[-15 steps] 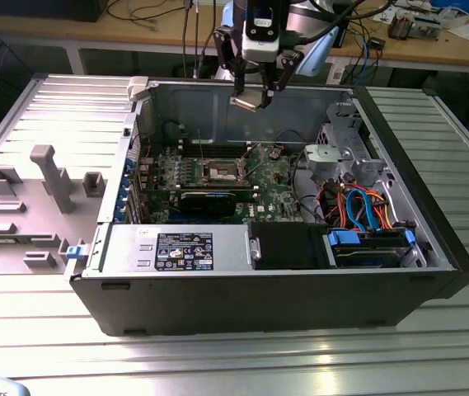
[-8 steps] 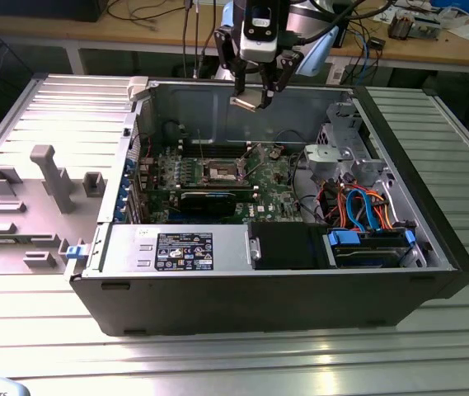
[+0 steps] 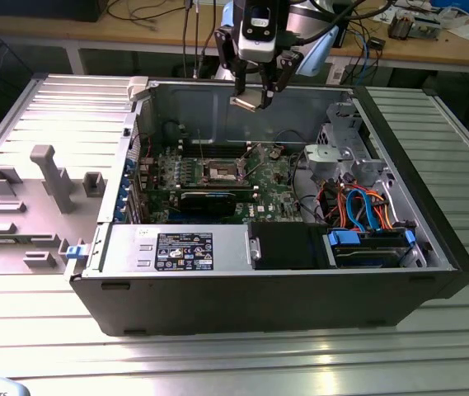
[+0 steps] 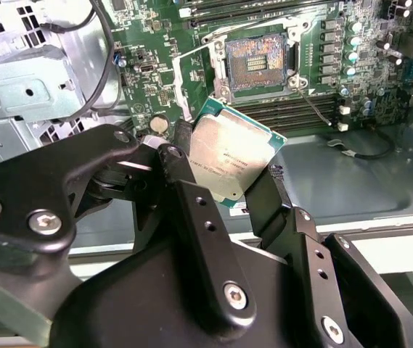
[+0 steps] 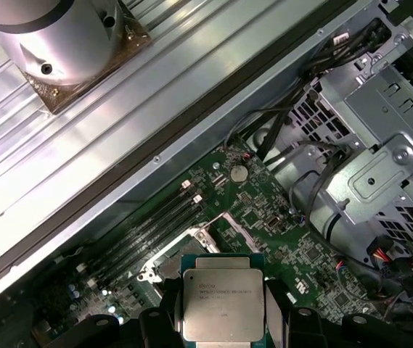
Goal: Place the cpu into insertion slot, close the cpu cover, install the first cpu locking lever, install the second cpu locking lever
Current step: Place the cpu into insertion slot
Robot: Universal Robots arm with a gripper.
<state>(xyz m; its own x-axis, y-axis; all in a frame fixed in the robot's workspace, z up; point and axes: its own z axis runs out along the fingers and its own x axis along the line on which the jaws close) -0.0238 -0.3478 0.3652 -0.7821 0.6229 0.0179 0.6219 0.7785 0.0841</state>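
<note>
My gripper [image 3: 250, 96] hangs above the open computer case, shut on the cpu [image 3: 246, 102], a small square chip with a pale metal face. In both wrist views the cpu [image 4: 228, 158] [image 5: 223, 304] shows its flat face between the black fingers [image 4: 183, 145]. The insertion slot [image 4: 255, 62] lies below on the green motherboard [image 3: 271, 186], its dark centre bare. The cpu is well above it and apart from it. The cpu cover [image 4: 191, 76], a thin silvery frame, stands raised beside the slot. In the exterior view the insertion slot [image 3: 224, 171] is below my gripper, slightly towards the view's left.
A metal drive cage [image 3: 345, 153] with orange and blue cables [image 3: 362, 206] fills the case's right side in the exterior view. A long black card [image 3: 208, 200] and a power supply [image 3: 176, 247] lie in front of the slot. Memory slots [image 5: 148, 225] run beside it. A grey fixture tray [image 3: 28, 206] sits left of the case.
</note>
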